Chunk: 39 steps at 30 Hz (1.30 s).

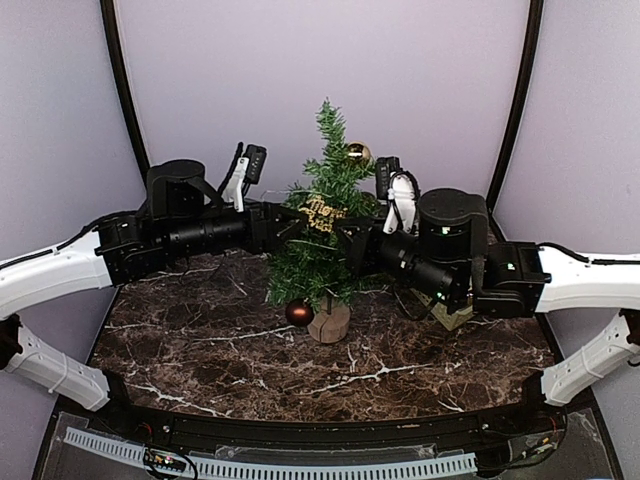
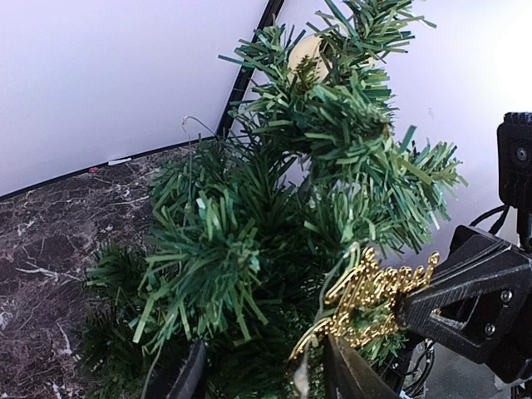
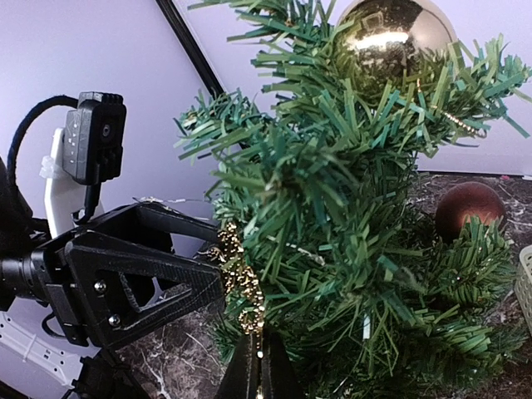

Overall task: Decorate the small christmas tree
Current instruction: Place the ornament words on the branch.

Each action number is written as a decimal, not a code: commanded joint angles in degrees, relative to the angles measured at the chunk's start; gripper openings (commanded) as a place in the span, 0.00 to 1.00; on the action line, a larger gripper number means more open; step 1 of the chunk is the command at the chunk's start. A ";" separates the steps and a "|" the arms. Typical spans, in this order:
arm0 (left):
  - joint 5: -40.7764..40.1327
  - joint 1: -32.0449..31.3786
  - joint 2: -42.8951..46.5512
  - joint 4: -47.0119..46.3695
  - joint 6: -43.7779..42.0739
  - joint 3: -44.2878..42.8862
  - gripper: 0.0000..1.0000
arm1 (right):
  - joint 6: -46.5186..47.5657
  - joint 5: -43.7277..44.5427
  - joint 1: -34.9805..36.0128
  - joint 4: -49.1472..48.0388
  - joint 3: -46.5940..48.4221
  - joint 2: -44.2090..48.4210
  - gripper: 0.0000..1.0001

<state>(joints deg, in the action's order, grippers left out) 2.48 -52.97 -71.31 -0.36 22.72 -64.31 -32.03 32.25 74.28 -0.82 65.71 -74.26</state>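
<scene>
The small christmas tree (image 1: 325, 225) stands mid-table on a round wooden stump (image 1: 329, 323). A gold ball (image 1: 358, 152) hangs near its top and a dark red ball (image 1: 299, 313) low on the left. A gold glitter word ornament (image 1: 322, 215) lies against the middle branches. My right gripper (image 3: 259, 370) is shut on the lower end of this ornament (image 3: 243, 283), pressed into the tree (image 3: 349, 208). My left gripper (image 2: 266, 378) reaches in from the left, open, with green branches (image 2: 216, 249) between its fingers (image 2: 189, 374). The ornament (image 2: 374, 291) hangs just right of them.
Both arms meet at the tree from opposite sides, fingers close together. A pale basket (image 3: 524, 287) sits behind the right arm, partly hidden (image 1: 455, 315). The dark marble table (image 1: 250, 370) is ringed by a black frame and lilac walls.
</scene>
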 commanded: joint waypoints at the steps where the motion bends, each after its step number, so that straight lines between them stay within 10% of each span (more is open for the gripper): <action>1: -0.80 0.48 -0.50 -1.77 -0.90 -1.92 0.48 | -0.35 2.83 0.40 -0.68 0.75 -0.83 0.00; 22: 0.28 0.61 2.16 -2.36 -0.50 3.10 0.27 | -2.83 6.25 0.42 -1.07 0.34 -2.66 0.00; 33: -1.31 0.59 4.74 -2.72 0.13 5.65 0.51 | -5.56 9.23 0.43 0.36 0.04 -2.35 0.00; 39: -1.85 0.59 6.23 -3.53 0.15 5.93 0.37 | -6.54 10.28 0.36 0.64 -0.14 -2.04 0.00</action>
<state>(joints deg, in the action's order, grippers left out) 1.52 -52.60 -67.44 -1.78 23.11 -58.94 -37.26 39.97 74.37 -0.82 65.65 -76.88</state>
